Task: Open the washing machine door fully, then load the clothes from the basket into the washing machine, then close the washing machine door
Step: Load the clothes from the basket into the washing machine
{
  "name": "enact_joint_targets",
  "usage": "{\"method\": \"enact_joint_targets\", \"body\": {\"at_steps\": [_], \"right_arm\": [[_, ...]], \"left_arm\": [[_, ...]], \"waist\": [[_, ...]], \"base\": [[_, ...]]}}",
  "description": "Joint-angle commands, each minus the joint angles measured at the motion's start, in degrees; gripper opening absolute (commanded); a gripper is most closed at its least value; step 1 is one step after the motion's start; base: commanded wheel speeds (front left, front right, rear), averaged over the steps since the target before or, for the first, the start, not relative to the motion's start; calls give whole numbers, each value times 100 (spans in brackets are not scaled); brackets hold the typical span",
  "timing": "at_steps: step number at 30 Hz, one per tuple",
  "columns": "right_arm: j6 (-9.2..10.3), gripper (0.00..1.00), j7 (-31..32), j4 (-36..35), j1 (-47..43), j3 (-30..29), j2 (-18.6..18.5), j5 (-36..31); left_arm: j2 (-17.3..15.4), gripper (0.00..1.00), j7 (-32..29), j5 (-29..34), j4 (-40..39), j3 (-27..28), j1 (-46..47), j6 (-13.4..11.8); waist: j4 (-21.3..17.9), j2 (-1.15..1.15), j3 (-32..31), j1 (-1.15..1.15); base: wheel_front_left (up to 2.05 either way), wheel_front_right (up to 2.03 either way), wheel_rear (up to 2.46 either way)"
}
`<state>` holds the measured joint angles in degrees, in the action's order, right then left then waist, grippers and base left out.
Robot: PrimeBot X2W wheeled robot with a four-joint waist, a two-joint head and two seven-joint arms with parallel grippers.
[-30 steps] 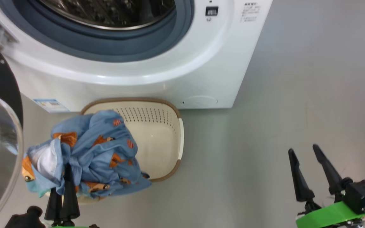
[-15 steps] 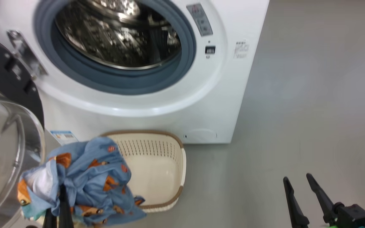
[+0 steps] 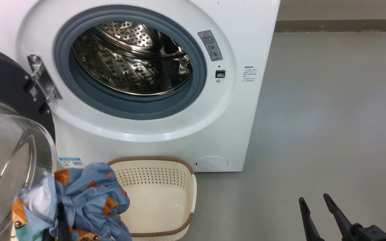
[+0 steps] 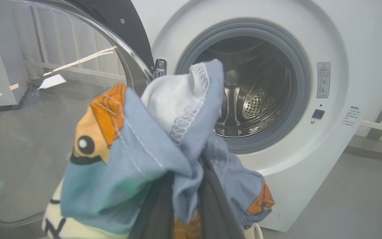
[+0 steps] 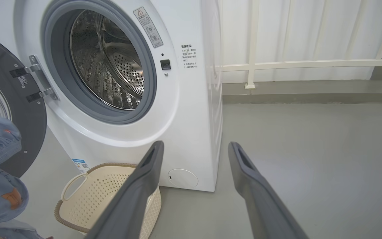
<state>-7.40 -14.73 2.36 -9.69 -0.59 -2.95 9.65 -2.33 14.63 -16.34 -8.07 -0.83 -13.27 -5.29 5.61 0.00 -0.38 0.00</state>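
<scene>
The white washing machine [image 3: 186,140] faces me with its steel drum [image 3: 132,63] exposed. The washing machine door [image 3: 5,83] is swung wide to the left, its glass bowl [image 3: 12,157] bulging toward me. My left gripper [image 3: 62,217] is shut on the clothes [image 3: 85,201], a blue bundle with orange pattern and a white inner piece, held up over the left end of the basket [image 3: 159,167]. In the left wrist view the clothes [image 4: 138,149] hang before the drum opening, draped over my fingers [image 4: 158,209]. My right gripper [image 3: 313,201] stands open over bare floor.
The basket [image 5: 111,186] sits on the grey floor against the machine's front, its inside bare. A white railing [image 5: 310,63] and low kerb run behind the machine on the right. Open floor stretches to the right of the machine.
The head camera has tilted up, so the whole drum opening now shows. The bundle stays in my left gripper and covers less of the basket. The right gripper remains open.
</scene>
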Motion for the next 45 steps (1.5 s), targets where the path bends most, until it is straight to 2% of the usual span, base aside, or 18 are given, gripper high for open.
{"method": "enact_joint_targets", "body": {"at_steps": [1,14,28,35,45], "right_arm": [[-9,100,-27,-167,38,141,-53,-64],[-9,100,-27,-145,62,224,-50,-29],[-9,100,-27,-86,287,293,0,123],[-9,100,-27,-55,497,399,5,262],[-9,100,-27,-10,790,630,6,288]], "left_arm": [[-54,0,37,45,-207,188,80,5],[-54,0,37,151,-256,94,214,150],[-54,0,37,444,-172,144,1171,415],[-123,0,37,531,777,267,2400,615],[-433,0,37,723,2588,582,4412,616]], "waist": [[-32,0,-6,0],[-272,0,110,0],[-764,0,527,0],[-983,0,865,0],[-1413,0,1527,0]], "base": [[0,0,0],[0,0,0],[0,0,0],[0,0,0],[0,0,0]]}}
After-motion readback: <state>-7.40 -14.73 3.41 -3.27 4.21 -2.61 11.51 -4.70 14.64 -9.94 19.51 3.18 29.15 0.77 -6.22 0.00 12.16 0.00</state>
